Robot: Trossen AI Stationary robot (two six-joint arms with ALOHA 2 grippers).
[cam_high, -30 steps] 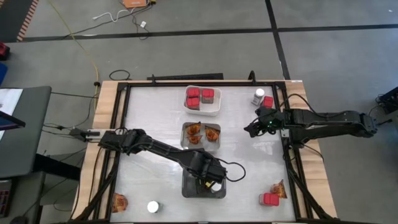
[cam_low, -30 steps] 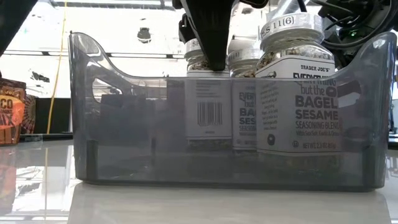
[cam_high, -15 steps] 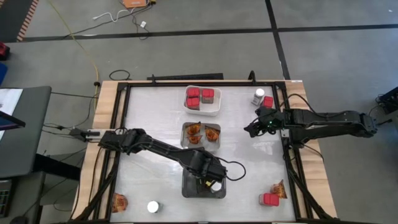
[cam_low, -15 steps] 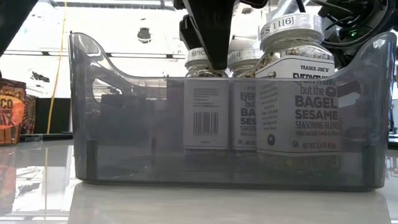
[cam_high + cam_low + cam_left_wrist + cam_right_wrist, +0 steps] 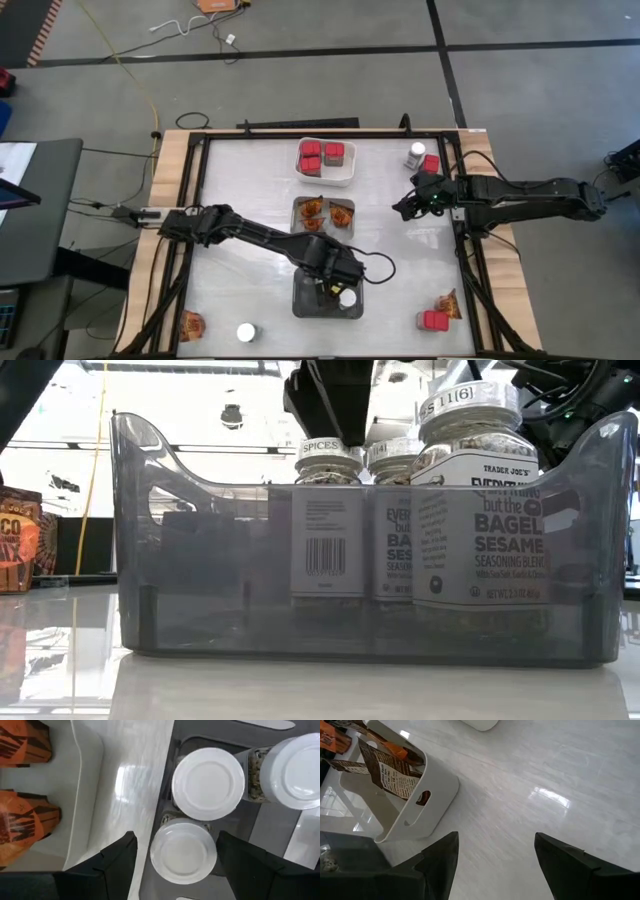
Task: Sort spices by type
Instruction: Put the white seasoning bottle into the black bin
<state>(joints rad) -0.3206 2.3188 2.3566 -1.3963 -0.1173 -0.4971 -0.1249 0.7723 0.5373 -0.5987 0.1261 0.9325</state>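
Three jars (image 5: 470,500) in grey tray (image 5: 200,560)

Grey floor (image 5: 300,80) with dark seams, perhaps concrete; yellow cable (image 5: 130,75).

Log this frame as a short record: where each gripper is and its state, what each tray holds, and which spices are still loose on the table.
left gripper: open, above a jar standing in the dark grey tray
right gripper: open, empty, over bare table at the right
dark grey tray: three jars
far tray: red boxes
middle tray: orange packets
loose, far right: one jar, one red box
loose, near right: red box, packet
loose, near left: packet, jar
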